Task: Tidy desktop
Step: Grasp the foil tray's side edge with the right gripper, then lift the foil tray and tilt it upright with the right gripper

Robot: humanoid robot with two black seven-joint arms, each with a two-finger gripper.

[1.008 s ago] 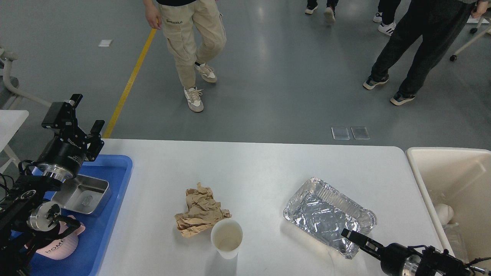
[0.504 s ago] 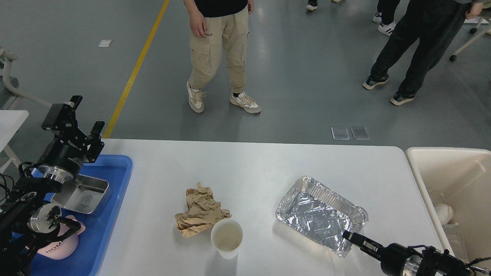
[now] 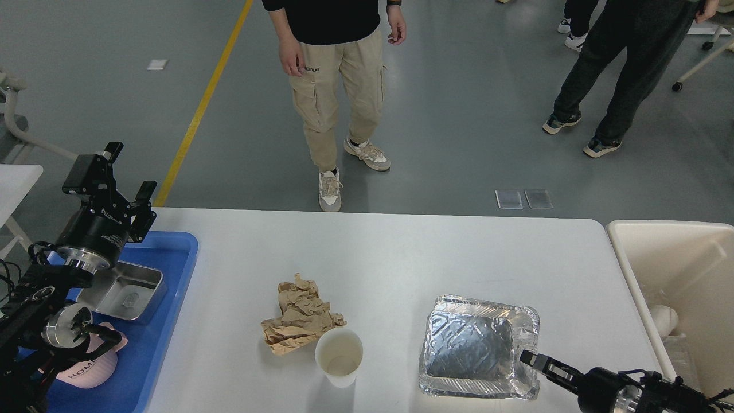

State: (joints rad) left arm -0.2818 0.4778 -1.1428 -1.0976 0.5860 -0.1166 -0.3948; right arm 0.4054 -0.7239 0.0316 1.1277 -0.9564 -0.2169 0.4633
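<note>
Nearest me, the foil tray has swung round from a skewed lie to sit square on the desktop, my right gripper at its near right rim. I judge it is being dragged toward the cream bin, though I cannot tell whether the fingers pinch the rim. Left of it stand the paper cup and crumpled brown paper, untouched. Farther off, my left gripper hangs spread and empty over the blue tray.
</note>
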